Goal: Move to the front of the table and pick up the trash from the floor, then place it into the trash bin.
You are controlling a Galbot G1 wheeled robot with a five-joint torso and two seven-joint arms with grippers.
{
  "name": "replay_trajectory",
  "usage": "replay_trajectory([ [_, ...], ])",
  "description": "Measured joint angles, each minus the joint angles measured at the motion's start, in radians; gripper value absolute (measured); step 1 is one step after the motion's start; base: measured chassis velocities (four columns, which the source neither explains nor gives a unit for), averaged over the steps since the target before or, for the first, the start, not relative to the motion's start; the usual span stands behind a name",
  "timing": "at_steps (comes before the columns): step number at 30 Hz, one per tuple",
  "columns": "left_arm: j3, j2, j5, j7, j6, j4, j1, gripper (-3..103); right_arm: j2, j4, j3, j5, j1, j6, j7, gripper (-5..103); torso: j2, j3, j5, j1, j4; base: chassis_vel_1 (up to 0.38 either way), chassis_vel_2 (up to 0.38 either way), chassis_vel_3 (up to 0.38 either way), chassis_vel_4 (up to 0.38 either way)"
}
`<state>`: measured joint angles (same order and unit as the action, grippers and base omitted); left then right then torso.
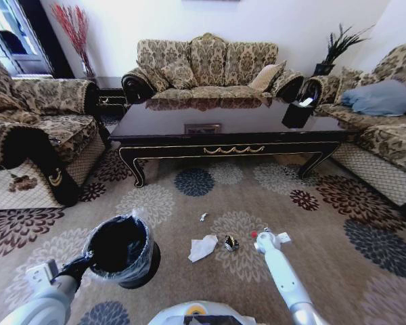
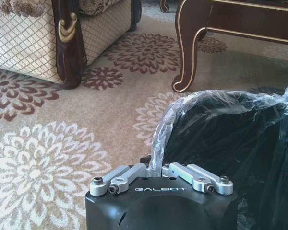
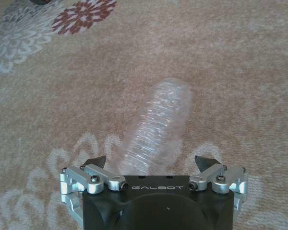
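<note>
The trash bin (image 1: 118, 249), a black bucket lined with a thin plastic bag, stands on the carpet at the lower left. My left gripper (image 1: 86, 260) is shut on its near rim; in the left wrist view the left gripper (image 2: 156, 162) pinches the bag-covered rim of the bin (image 2: 230, 139). On the floor lie a white tissue (image 1: 203, 248), a shiny wrapper (image 1: 230, 242) and a tiny white scrap (image 1: 203, 217). My right gripper (image 1: 262, 238) is low over the clear bottle (image 3: 158, 127), whose red cap (image 1: 254, 234) shows. The right gripper (image 3: 152, 160) is open, one finger on each side of the bottle.
The long dark table (image 1: 230, 125) stands beyond the litter, with its curved leg (image 2: 187, 57) close to the bin. A black angular container (image 1: 298, 114) sits on its right end. Sofas stand to the left (image 1: 34, 128), at the back (image 1: 210, 68) and to the right (image 1: 379, 115).
</note>
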<state>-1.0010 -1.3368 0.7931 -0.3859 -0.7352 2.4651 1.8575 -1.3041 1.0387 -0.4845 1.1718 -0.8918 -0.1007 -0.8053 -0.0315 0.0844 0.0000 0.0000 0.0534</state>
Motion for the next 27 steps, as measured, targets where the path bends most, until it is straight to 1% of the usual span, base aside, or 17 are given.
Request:
replay_trajectory([
  [2, 0.002, -0.002, -0.002, 0.0, 0.0, 0.0, 0.001, 4, -0.001, -0.028, 0.002, -0.004, 0.01, -0.008, 0.022, 100, 0.0, 0.0, 0.0, 0.0, 0.0, 0.0, 0.0, 0.0, 0.0],
  [4, 0.003, -0.003, -0.003, 0.0, 0.0, 0.0, 0.001, 4, -0.001, -0.039, 0.003, -0.008, 0.012, -0.012, 0.032, 103, 0.0, 0.0, 0.0, 0.0, -0.0001, 0.0, 0.0, 0.0, 0.0],
  [7, 0.006, -0.005, -0.005, 0.0, 0.0, 0.0, 0.002, 4, 0.0, -0.047, 0.004, -0.02, 0.01, -0.015, 0.042, 90, 0.0, 0.0, 0.0, 0.0, -0.0001, 0.0, 0.0, 0.0, 0.0],
  [8, 0.006, -0.005, -0.005, 0.0, 0.0, 0.0, 0.002, 4, 0.0, -0.047, 0.004, -0.02, 0.01, -0.015, 0.042, 90, 0.0, 0.0, 0.0, 0.0, -0.0001, 0.0, 0.0, 0.0, 0.0],
  [9, 0.008, -0.006, -0.005, 0.001, 0.0, 0.0, 0.001, 4, 0.0, -0.045, 0.004, -0.026, 0.005, -0.016, 0.044, 85, 0.0, 0.0, 0.0, 0.0, 0.0, 0.0, 0.0, 0.0, 0.0],
  [10, 0.013, -0.007, -0.007, 0.001, 0.0, -0.001, -0.001, 4, 0.001, -0.042, 0.004, -0.031, 0.001, -0.016, 0.045, 85, 0.0, 0.0, 0.0, 0.0, 0.0, 0.0, 0.0, 0.0, 0.0],
  [12, 0.02, -0.009, -0.011, 0.001, 0.0, -0.003, -0.002, 4, 0.002, -0.036, 0.003, -0.037, -0.005, -0.016, 0.046, 74, 0.0, 0.0, 0.0, 0.0, 0.0, 0.0, 0.0, 0.0, 0.0],
  [13, 0.02, -0.009, -0.011, 0.001, 0.0, -0.003, -0.002, 4, 0.002, -0.036, 0.003, -0.037, -0.005, -0.016, 0.046, 74, 0.0, 0.0, 0.0, 0.0, 0.0, 0.0, 0.0, 0.0, 0.0],
  [15, 0.029, -0.013, -0.017, 0.002, 0.0, -0.006, -0.004, 4, 0.005, -0.026, 0.002, -0.043, -0.017, -0.016, 0.048, 63, 0.0, 0.0, 0.0, 0.0, 0.0, 0.0, 0.0, 0.0, 0.0],
  [17, 0.03, -0.013, -0.018, 0.002, 0.0, -0.006, -0.005, 4, 0.006, -0.023, 0.002, -0.046, -0.021, -0.016, 0.049, 63, 0.0, 0.0, 0.0, 0.0, 0.0, 0.0, 0.0, 0.0, 0.0],
  [18, 0.032, -0.014, -0.019, 0.002, 0.0, -0.007, -0.006, 4, 0.008, -0.017, 0.001, -0.051, -0.028, -0.016, 0.052, 57, 0.0, 0.0, -0.0001, 0.0, 0.0, 0.0, 0.0, 0.0, 0.0],
  [21, 0.041, -0.015, -0.02, 0.002, 0.0, -0.008, -0.007, 4, 0.013, 0.029, -0.001, -0.072, -0.064, -0.023, 0.068, 41, 0.0, 0.0, 0.0001, 0.0, 0.0, 0.0, 0.0, 0.0, 0.0],
  [22, 0.041, -0.015, -0.02, 0.002, 0.0, -0.008, -0.007, 4, 0.013, 0.029, -0.001, -0.072, -0.064, -0.023, 0.068, 41, 0.0, 0.0, 0.0001, 0.0, 0.0, 0.0, 0.0, 0.0, 0.0],
  [24, 0.05, -0.019, -0.02, 0.002, 0.0, -0.008, -0.01, 4, 0.015, 0.085, -0.004, -0.089, -0.096, -0.038, 0.082, 34, 0.0, 0.0, 0.0001, 0.0, 0.0001, 0.0, 0.0, 0.0, 0.0],
  [25, 0.055, -0.022, -0.02, 0.002, 0.0, -0.007, -0.011, 4, 0.015, 0.122, -0.005, -0.091, -0.114, -0.041, 0.087, 34, 0.0, 0.0, 0.0001, 0.0, 0.0001, 0.0, 0.0, 0.0, 0.0],
  [26, 0.064, -0.027, -0.021, 0.002, 0.0, -0.006, -0.015, 4, 0.017, 0.179, -0.008, -0.094, -0.139, -0.048, 0.093, 28, 0.0, 0.0, 0.0, 0.0, 0.0, 0.0, 0.0, 0.0, 0.0],
  [27, 0.064, -0.027, -0.021, 0.002, 0.0, -0.006, -0.015, 4, 0.017, 0.179, -0.008, -0.094, -0.139, -0.048, 0.093, 28, 0.0, 0.0, 0.0, 0.0, 0.0, 0.0, 0.0, 0.0, 0.0],
])
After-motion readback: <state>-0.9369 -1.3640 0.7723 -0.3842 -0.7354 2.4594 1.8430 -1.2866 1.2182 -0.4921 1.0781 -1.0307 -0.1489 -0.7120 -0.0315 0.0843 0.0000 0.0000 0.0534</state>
